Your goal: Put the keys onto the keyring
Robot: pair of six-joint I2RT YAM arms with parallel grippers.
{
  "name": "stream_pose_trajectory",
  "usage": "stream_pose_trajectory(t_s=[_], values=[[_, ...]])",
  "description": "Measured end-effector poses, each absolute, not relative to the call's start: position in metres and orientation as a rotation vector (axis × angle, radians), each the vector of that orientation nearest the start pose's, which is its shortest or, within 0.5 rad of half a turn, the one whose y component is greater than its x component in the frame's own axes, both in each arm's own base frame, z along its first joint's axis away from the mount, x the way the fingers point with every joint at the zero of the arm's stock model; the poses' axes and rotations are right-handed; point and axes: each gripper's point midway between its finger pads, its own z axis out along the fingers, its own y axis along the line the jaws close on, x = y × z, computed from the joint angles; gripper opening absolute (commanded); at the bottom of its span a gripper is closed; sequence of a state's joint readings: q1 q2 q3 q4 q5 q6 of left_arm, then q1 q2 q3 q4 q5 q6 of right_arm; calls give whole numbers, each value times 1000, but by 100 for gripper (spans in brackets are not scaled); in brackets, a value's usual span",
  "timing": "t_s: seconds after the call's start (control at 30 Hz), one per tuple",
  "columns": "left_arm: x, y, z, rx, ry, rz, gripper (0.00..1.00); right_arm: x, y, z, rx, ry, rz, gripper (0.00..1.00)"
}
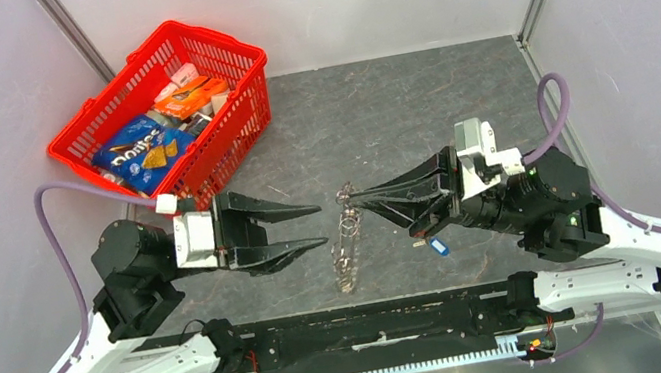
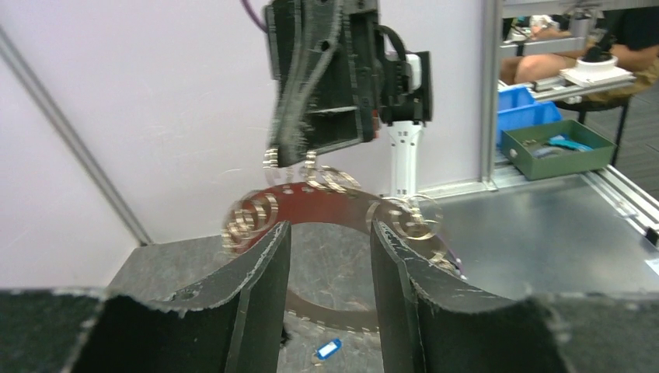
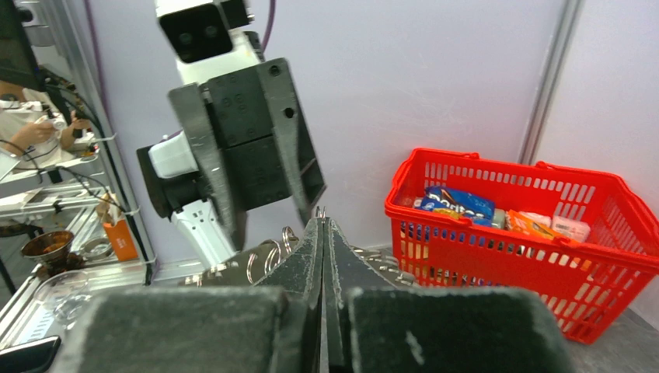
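Observation:
The keyring [image 1: 347, 234] hangs over the middle of the grey mat as a big hoop. Small silvery rings [image 1: 347, 270] are strung round it. My right gripper [image 1: 351, 197] is shut on the hoop's top, and a thin wire loop pokes out of its tip [image 3: 322, 221]. In the left wrist view the keyring [image 2: 319, 203] arches just beyond my fingers, with blurred rings [image 2: 249, 221] on it. My left gripper [image 1: 322, 225] is open and holds nothing, its tips [image 2: 329, 226] a little short of the hoop. A blue-headed key [image 1: 437, 247] [image 2: 328, 348] lies on the mat under the right arm.
A red basket [image 1: 107, 87] [image 3: 505, 159] holding a Doritos bag [image 1: 143, 152] and small boxes stands at the far left, close behind the left arm. White walls close in the mat on three sides. A black rail [image 1: 380, 325] runs along the near edge.

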State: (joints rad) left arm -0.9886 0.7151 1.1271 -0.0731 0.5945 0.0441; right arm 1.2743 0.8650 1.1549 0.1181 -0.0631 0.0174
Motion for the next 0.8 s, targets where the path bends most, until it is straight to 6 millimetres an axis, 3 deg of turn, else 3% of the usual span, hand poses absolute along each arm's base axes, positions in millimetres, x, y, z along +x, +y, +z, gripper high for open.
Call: stream_pose_trajectory(t_s=[0.43,0.8], values=[[85,-266,482,992,912,-1091,47,45,305,500,-941,868,1276,0],[77,-269,489,981,897,-1163,46,42,313,498,-1004,859,1268,0]])
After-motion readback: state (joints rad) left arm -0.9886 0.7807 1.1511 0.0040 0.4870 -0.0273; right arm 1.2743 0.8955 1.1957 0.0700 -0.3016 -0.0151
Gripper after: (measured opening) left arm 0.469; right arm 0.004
